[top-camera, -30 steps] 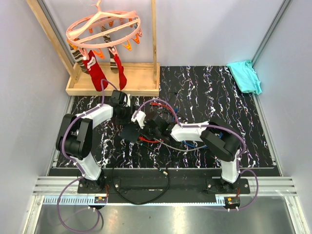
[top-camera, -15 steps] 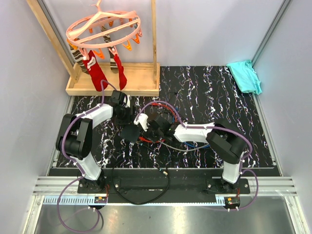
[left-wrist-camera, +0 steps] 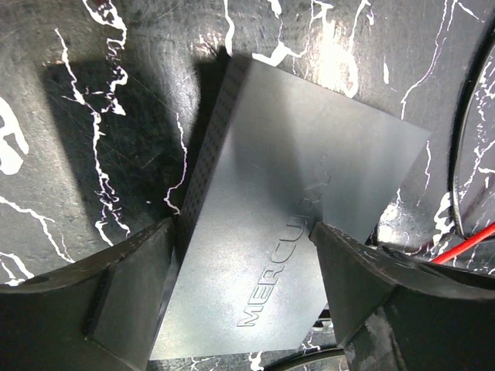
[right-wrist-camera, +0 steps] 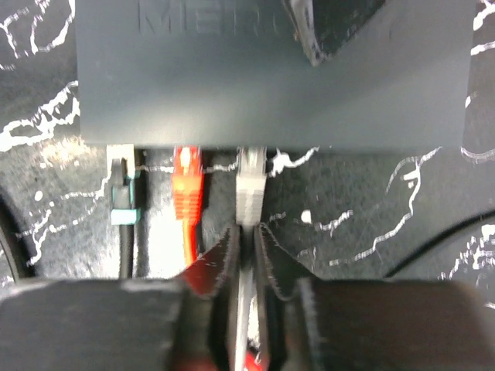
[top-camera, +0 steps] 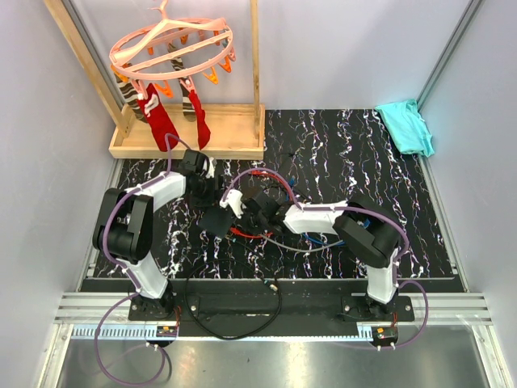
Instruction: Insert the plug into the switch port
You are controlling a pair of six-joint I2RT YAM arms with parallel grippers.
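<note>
1. Black box (left-wrist-camera: 294, 170) lies flat on the marble table (left-wrist-camera: 85, 154). The left claw (left-wrist-camera: 241, 232) is spread wide over it: one finger vs. the box's side, the other resting on its top face. It braces the box, no clamp.
2. Along the box's near edge, L to R: black plug (right-wrist-camera: 124, 193), orange plug (right-wrist-camera: 186, 189), white plug (right-wrist-camera: 249, 193) with its nose in the port (right-wrist-camera: 251, 151).
3. Grip: right claw (right-wrist-camera: 246, 243) is pinched shut on the grey cord (right-wrist-camera: 246, 309) just behind the white plug.
4. Step: prob. the final seating push. Can't tell if the latch has clicked.
5. Next: push straight along the port axis, no side load. Keep the box pinned, then release.
6. Vs. 1 s ago: box and left arm are in the same spot; right wrist only slightly re-aimed.
</note>
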